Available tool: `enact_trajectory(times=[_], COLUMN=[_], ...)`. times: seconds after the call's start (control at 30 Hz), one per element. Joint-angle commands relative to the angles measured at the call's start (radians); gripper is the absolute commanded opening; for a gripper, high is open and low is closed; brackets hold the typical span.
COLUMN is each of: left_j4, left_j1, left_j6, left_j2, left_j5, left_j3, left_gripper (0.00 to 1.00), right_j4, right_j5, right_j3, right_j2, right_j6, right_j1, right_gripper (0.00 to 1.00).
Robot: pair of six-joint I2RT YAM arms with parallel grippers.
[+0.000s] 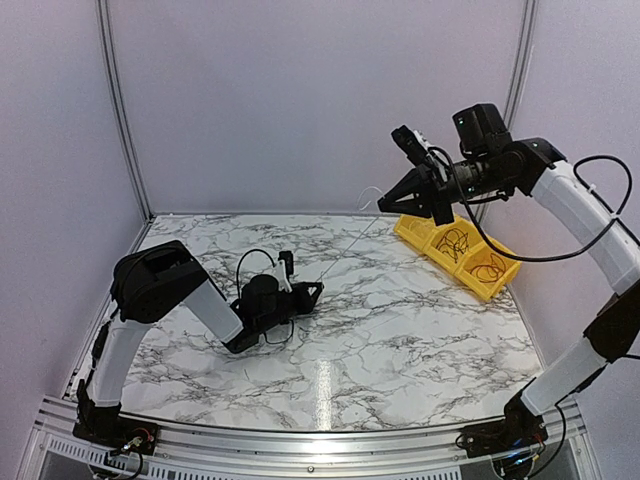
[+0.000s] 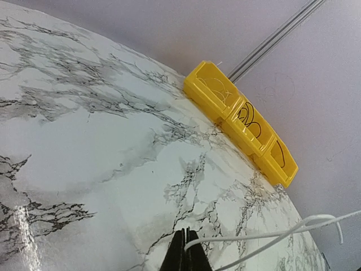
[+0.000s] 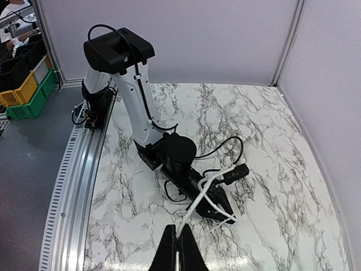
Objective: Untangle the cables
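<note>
- The white cable (image 2: 271, 234) is strung as one thin line between the two arms. One end is low over the table (image 1: 400, 340), well apart from the yellow tray (image 1: 497, 287). The other is raised beside the tray's far end.
- The left gripper (image 1: 312, 290), low and well away from the tray, is clenched on the cable. Its black fingertips meet with the strand pinched between them.
- The right gripper (image 1: 385, 205), up by the tray's far end, is likewise clamped on the cable, and a short white loop spills past its tips.
- My reading is that the step in hand is drawing the strand straight. Doing it well means parting the arms slowly along the cable's own line, so that any kink slides out rather than cinching tight (a sharp tug could slip so thin a wire from either pinch).
- The free tail curling by the left gripper should stay out from under the fingers.
- The cable looks smooth, round and springy, holding soft bends.
- The dark wire loops (image 2: 251, 116) lie coiled in the tray's compartments, which are glossy hard plastic with sloped walls.
- The table is slick, reflective marble-patterned sheet, likely offering little friction.
</note>
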Motion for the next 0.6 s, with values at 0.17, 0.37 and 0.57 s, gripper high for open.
enact_trajectory(times=[0.17, 0.37, 0.57], left_j4=[-0.042, -0.033, -0.026], left_j1=[0.061, 0.096, 0.116], left_j6=[-0.037, -0.056, -0.046], left_j2=[-0.036, -0.072, -0.101], left_j5=[-0.045, -0.079, -0.085], left_j3=[-0.114, -0.183, -0.232], left_gripper=[0.03, 0.06, 0.06], right_j4=[-0.002, 0.026, 0.073], right_j5=[0.000, 0.017, 0.082], right_j3=[0.145, 0.148, 0.180], right_j2=[-0.072, -0.073, -0.047], right_j6=[0.053, 0.085, 0.143], right_j1=[-0.104, -0.125, -0.158], right_gripper=[0.00, 0.00, 0.00])
